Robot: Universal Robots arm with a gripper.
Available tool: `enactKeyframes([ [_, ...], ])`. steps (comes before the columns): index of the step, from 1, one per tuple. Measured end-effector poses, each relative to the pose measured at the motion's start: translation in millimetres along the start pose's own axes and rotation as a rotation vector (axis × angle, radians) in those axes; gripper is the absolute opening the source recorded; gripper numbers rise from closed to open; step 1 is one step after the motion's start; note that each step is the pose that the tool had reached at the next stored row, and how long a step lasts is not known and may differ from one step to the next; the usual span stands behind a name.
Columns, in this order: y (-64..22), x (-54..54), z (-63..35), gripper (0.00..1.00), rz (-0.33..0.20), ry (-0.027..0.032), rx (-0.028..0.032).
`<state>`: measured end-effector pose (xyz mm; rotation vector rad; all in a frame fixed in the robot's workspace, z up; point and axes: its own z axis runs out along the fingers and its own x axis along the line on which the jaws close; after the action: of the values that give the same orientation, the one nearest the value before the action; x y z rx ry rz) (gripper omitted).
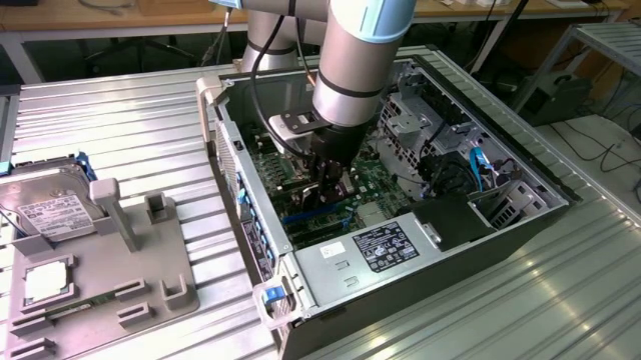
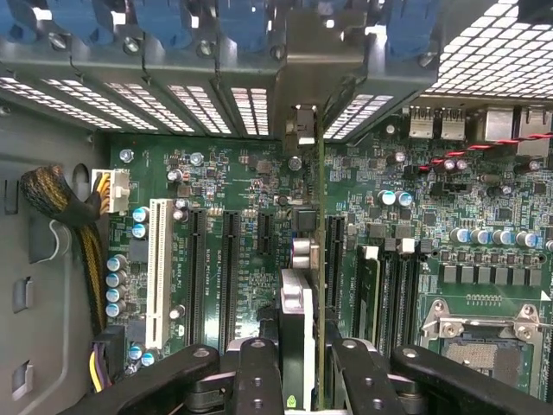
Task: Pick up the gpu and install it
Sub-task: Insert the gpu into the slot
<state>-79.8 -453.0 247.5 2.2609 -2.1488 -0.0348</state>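
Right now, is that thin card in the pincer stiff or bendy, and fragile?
Probably stiff: the gpu stands straight, edge-on, in the pincer without sagging. Likely fragile: a thin card with bare parts.

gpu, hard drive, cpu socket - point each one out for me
gpu (image 2: 295, 303): wrist view, on its silvery edge facing the camera.
hard drive (image 1: 45, 204): exterior view, on its white label.
cpu socket (image 2: 484, 350): wrist view, on its dark centre.

The arm is built of smooth silver-grey tubes, capped in pale blue and ringed by a thin black band. A black cable is looped beside it. The black gripper is fitted with jaws whose links are dotted with round screws.
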Motion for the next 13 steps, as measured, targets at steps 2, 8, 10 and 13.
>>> enactKeyframes([
  [2,0.0,0.0,0.0,0.28,0.001,0.0000,0.0001],
  [8,-1.1,0.1,0.0,0.28,0.001,0.0000,0.0000],
  [10,-1.8,0.1,0.1,0.28,0.001,-0.0001,0.0000],
  [13,-2.1,0.1,0.2,0.28,0.001,0.0001,-0.0001],
])
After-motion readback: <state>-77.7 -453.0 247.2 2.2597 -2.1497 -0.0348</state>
